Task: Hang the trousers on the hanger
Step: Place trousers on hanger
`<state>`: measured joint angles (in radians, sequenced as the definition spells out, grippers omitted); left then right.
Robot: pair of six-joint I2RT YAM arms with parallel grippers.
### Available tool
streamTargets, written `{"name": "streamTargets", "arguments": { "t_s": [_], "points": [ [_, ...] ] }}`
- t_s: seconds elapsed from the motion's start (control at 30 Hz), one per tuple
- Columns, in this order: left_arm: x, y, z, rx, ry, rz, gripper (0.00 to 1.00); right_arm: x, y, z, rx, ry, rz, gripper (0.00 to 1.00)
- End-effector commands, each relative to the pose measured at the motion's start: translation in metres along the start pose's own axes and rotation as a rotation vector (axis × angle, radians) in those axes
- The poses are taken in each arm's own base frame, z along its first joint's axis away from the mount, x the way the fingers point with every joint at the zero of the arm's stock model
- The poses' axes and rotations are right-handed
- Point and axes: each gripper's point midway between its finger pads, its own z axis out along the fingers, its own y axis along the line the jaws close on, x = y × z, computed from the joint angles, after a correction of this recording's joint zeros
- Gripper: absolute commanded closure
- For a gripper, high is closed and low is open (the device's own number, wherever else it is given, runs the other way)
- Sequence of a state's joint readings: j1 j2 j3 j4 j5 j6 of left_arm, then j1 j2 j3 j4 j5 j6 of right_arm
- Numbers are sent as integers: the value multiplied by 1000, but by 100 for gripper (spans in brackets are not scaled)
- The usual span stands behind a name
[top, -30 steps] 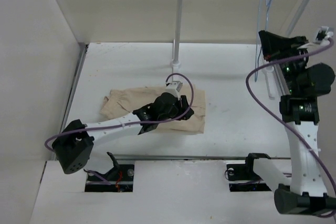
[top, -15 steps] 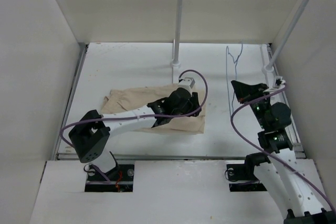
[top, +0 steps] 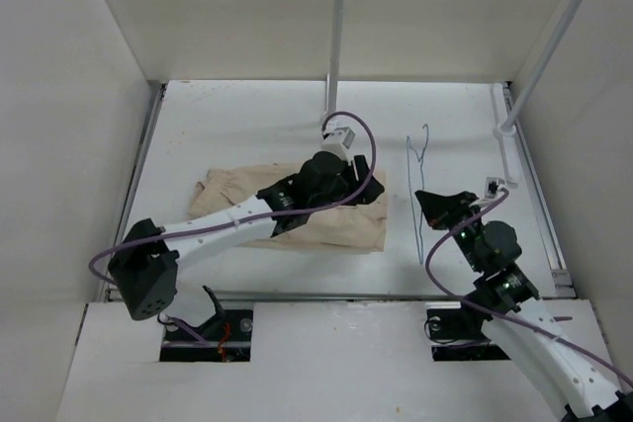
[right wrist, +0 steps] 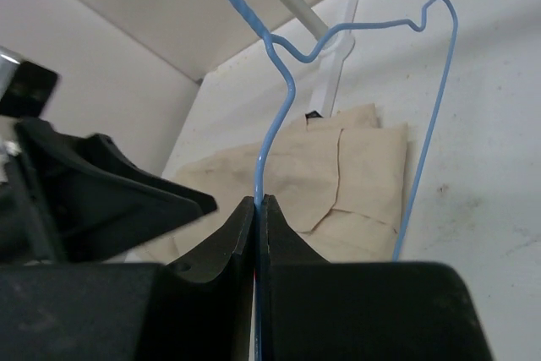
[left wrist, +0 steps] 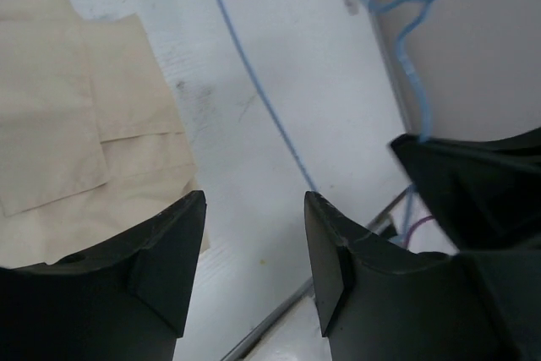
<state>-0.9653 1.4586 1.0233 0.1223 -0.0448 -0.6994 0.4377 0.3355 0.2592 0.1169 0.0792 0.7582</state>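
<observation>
The beige trousers (top: 287, 210) lie folded flat on the white table; they also show in the left wrist view (left wrist: 68, 124) and the right wrist view (right wrist: 338, 183). My left gripper (top: 361, 183) hovers over their right end, open and empty (left wrist: 254, 209), its jaws partly apart above bare table. My right gripper (top: 430, 207) is shut on the thin blue hanger (top: 416, 180), just right of the trousers. In the right wrist view the jaws (right wrist: 258, 202) pinch the hanger (right wrist: 439, 107) wire, its hook pointing away. The hanger wire also shows in the left wrist view (left wrist: 254, 90).
A white upright pole (top: 336, 37) stands behind the trousers on a small base (top: 331, 118). A second pole (top: 554, 37) leans at the far right. White walls enclose the table on three sides. A metal rail (top: 346, 295) runs along the front edge.
My right arm has brought the hanger down from the upper right and leftward to just beside the trousers. My left gripper has shifted slightly over the trousers' right end.
</observation>
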Motion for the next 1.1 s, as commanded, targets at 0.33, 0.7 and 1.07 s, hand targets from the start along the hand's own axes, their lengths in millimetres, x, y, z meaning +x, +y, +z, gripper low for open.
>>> {"name": "streamTargets", "arguments": {
  "t_s": [0.33,0.7,1.07],
  "points": [
    [-55,-77,-15,245,-84,-89,48,20,25,8,-72,32,-33,95],
    [-47,-61,1,191,-54,-89,50,27,46,21,-98,56,-48,95],
    [-65,-35,26,105,-107,-69,56,43,61,25,-141,109,-56,95]
  ]
}}
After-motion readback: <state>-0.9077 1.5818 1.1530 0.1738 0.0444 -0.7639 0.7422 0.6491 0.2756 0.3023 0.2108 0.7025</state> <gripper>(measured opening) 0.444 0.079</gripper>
